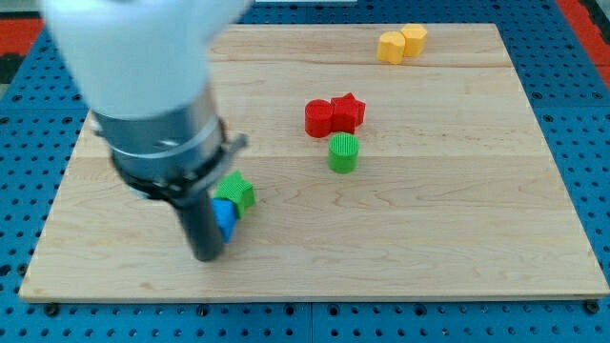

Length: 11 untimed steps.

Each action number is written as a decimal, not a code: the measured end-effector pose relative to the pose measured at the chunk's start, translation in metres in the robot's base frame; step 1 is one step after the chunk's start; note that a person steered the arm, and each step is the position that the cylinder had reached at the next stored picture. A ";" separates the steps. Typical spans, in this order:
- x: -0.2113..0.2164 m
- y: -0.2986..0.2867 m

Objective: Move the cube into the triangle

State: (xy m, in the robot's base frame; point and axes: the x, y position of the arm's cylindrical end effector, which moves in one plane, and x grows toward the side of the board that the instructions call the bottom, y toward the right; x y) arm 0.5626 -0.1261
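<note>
My tip (208, 255) carries no jaws; it is a bare rod and holds nothing. It stands at the view's lower left. A blue block (224, 217), shape partly hidden, touches it on the upper right. A green star (236, 191) sits just beyond, up and right. Which block is the triangle cannot be confirmed; the push line likely runs up-right.

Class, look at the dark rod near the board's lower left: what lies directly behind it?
A blue block shows only as a sliver at the rod's right edge, beside my tip. The green block sits just above it. The rod covers the rest of the blue block, hiding its shape.
</note>
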 end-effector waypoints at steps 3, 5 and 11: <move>0.041 0.016; -0.034 0.012; -0.167 -0.050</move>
State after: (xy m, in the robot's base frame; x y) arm 0.3958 -0.1766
